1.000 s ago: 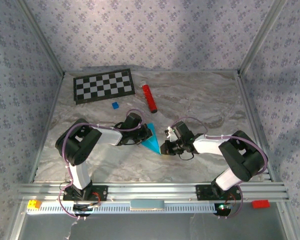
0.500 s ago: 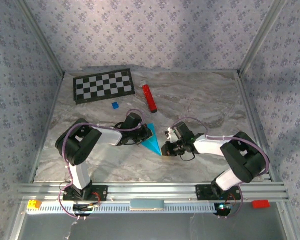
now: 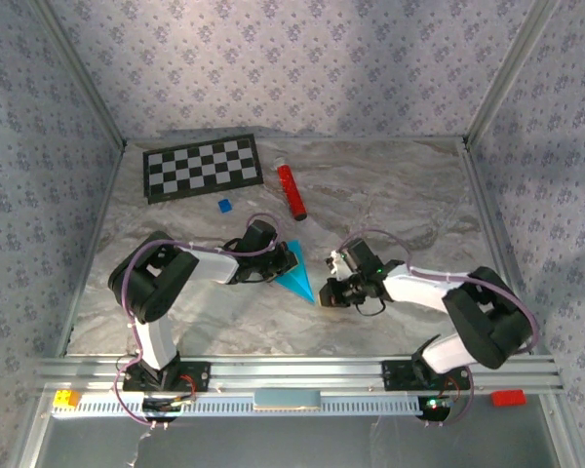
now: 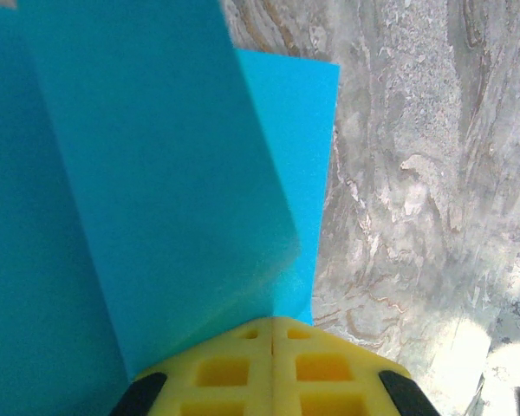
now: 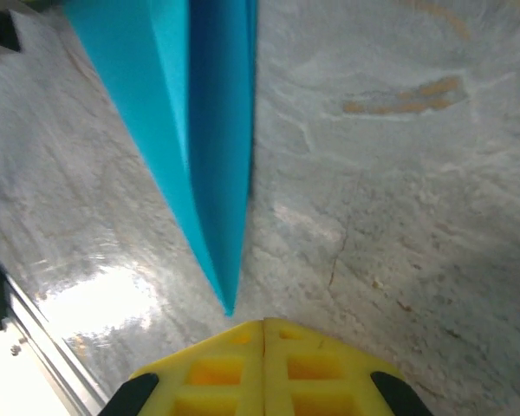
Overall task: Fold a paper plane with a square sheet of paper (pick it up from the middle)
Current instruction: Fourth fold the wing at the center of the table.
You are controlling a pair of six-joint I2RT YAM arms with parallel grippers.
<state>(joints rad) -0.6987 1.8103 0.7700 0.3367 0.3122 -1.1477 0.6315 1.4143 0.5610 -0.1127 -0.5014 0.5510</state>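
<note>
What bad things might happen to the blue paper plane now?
1. The left gripper looks shut on the wide end of the paper plane. A pull or twist might tear or crumple the thin paper.
2. The right gripper is shut just short of the pointed nose. Pushing forward might bend the tip.
3. One flap stands up from the rest, so the folds might spring open if let go.

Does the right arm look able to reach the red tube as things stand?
Probably yes: bare table lies between the right gripper and the red tube, though its jaws are shut.
</note>
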